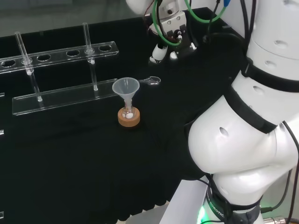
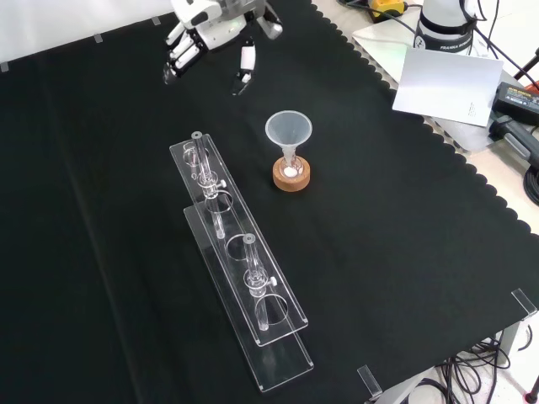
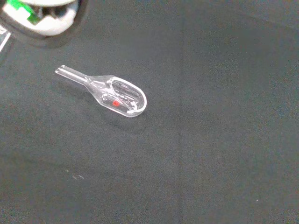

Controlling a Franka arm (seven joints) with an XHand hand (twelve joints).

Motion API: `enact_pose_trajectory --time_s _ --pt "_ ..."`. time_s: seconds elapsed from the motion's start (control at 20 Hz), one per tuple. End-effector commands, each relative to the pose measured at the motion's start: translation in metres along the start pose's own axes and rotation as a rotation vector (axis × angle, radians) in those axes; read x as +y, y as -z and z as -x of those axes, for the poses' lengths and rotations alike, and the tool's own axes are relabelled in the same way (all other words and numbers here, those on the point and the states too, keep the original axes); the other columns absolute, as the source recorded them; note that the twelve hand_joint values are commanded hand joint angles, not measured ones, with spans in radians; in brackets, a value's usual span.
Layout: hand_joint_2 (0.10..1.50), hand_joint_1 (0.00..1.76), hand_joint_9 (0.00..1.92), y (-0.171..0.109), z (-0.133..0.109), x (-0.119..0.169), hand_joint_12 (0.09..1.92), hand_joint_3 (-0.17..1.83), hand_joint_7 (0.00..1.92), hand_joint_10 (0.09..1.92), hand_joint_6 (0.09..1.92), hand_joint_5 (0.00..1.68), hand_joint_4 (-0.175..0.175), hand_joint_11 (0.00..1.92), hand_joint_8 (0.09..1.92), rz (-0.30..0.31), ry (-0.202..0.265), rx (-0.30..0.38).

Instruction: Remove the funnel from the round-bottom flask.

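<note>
On the black cloth [image 2: 404,219], near its middle in the front view, the funnel [image 2: 289,131] stands upright with its stem down in the neck of the round-bottom flask [image 2: 290,171], and the flask sits in its cork ring [image 2: 291,178]. Something small and white lies at the bottom of the flask. My hand [image 2: 221,32] hangs above the cloth at the top of that view, up and to the left of the funnel and well apart from it, holding nothing. My fingers [image 2: 245,66] point down toward the cloth, only slightly bent, so the hand is open and relaxed.

In the head view my hand [image 1: 171,32] is farther off and to the right of the funnel [image 1: 125,89], with cloth between us. The flask [image 1: 128,113] on its cork ring [image 1: 129,118] stands just in front of the clear rack [image 1: 60,70], where two thin glass tubes stand upright. In the front view the rack [image 2: 240,278] runs from beside the funnel down toward the lower edge.

A small clear glass scoop [image 1: 152,81] lies on the cloth between my hand and the funnel, just beside the funnel's rim in the head view. From my wrist the scoop [image 3: 112,93] lies flat on its own, with a tiny red speck in its bowl.
</note>
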State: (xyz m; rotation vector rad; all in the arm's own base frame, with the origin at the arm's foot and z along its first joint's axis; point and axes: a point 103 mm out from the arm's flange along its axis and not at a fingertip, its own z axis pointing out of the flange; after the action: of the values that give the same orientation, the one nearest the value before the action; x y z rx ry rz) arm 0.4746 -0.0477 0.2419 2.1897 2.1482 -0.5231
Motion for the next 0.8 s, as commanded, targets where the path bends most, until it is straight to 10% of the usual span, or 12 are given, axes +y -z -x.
enact_pose_trajectory --time_s 0.05,0.8 --pt "0.58 0.79 0.83 0.014 -0.003 -0.031 1.29 0.45 0.31 0.09 0.09 0.34 0.012 0.44 0.61 -0.006 -0.006 0.011" --pt "0.57 0.61 0.74 0.054 -0.035 -0.113 1.39 0.42 0.25 0.09 0.09 0.27 0.027 0.41 0.58 -0.046 0.064 0.041"
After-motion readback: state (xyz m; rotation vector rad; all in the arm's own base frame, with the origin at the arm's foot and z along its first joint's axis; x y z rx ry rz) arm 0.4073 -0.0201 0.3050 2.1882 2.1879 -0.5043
